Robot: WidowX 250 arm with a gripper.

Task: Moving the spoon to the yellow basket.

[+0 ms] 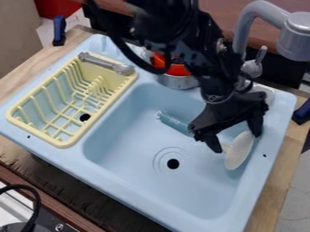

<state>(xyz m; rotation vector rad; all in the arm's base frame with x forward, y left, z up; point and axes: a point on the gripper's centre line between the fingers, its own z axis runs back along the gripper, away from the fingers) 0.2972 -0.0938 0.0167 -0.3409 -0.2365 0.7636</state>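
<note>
One blue sink (133, 145), wooden counter (273, 190)

A black robot arm (209, 59) is built from bulky, rounded joints (160, 27), with a black cable (113, 34) looped at ten o'clock, small pale screws (212, 97) and an angular black gripper (236, 141) fitted towards five o'clock.

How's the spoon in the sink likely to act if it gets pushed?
The spoon would probably slide, as the sink looks smooth. Its straight handle suggests it's stiff, and the broad, oval head may make it pivot.
</note>
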